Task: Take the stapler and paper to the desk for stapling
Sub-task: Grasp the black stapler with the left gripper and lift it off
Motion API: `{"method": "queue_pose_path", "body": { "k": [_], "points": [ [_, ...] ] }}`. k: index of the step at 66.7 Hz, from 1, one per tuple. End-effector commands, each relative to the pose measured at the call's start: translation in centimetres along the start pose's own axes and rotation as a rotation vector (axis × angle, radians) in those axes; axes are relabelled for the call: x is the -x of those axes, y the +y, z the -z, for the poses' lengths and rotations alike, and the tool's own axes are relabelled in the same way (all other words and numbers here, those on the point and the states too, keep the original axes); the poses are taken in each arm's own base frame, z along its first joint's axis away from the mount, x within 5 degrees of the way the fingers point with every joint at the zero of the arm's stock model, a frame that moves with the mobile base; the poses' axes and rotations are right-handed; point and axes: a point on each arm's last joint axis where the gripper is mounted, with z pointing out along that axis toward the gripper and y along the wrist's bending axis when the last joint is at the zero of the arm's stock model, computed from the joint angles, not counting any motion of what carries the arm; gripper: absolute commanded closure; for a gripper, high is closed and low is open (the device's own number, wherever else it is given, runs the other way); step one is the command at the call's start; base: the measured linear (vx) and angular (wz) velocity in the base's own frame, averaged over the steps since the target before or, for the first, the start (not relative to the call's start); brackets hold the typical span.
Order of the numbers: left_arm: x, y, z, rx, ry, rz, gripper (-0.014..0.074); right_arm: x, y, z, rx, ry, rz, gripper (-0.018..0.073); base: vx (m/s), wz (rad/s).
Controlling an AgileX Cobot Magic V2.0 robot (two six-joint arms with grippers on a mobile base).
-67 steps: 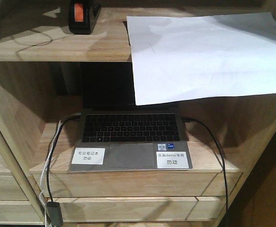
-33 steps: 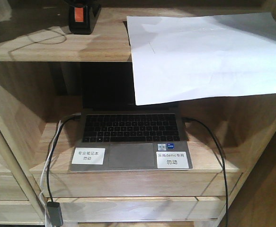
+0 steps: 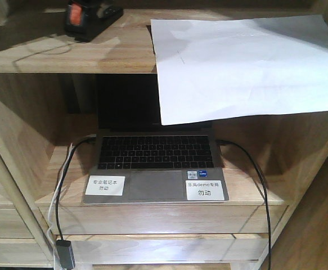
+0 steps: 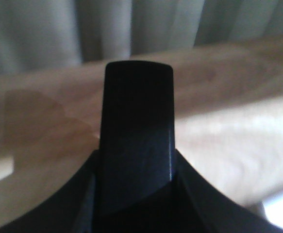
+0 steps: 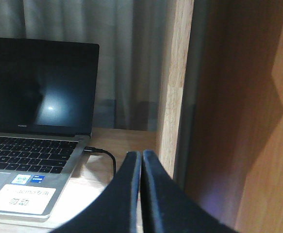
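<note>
One task item sits on the top shelf point(image 3: 118, 50) in the front-facing view. The stapler point(image 3: 90, 19) is held tilted in the left gripper at the upper left of the frame, orange-red patch toward the left, its top cut off by the frame edge. The paper point(image 3: 242, 67) spreads across the upper right, apart from the stapler, and its lower edge hangs over the shelf front and covers part of the screen below. At lower centre an open laptop point(image 3: 155, 163) rests on the lower shelf point(image 3: 239, 194), with two white labels point(image 3: 104, 185) on its palm rest and cables point(image 3: 259, 185) leaving both sides. In the left wrist view a blurred black block rises from the dark body of the left gripper point(image 4: 136, 160) over a wooden surface point(image 4: 228, 121). That gripper is holding the stapler. In the right wrist view the right gripper point(image 5: 141, 162) has its fingers pressed together with nothing between them, at bottom centre, between the laptop and a wooden upright point(image 5: 175, 73).
</note>
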Motion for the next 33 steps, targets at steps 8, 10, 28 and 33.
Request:
{"method": "queue_pose_path", "body": {
  "k": [8, 10, 28, 33],
  "points": [
    [3.0, 0.4, 8.9, -0.027, -0.248, -0.016, 0.0604, -0.1, 0.1, 0.0, 0.006, -0.057, 0.008, 0.0568, 0.0, 0.0],
    [2.9, 0.5, 9.3, -0.026, -0.249, -0.026, 0.0604, -0.1, 0.1, 0.0, 0.006, -0.057, 0.008, 0.0568, 0.0, 0.0],
    [0.0, 1.3, 14.4, -0.042, -0.321, -0.059, 0.0604, -0.1, 0.1, 0.0, 0.006, -0.057, 0.008, 0.0568, 0.0, 0.0],
    [-1.6, 1.7, 16.4, -0.051, -0.343, -0.059, 0.0604, -0.1, 0.1, 0.0, 0.006, -0.057, 0.008, 0.0568, 0.0, 0.0]
  ]
}}
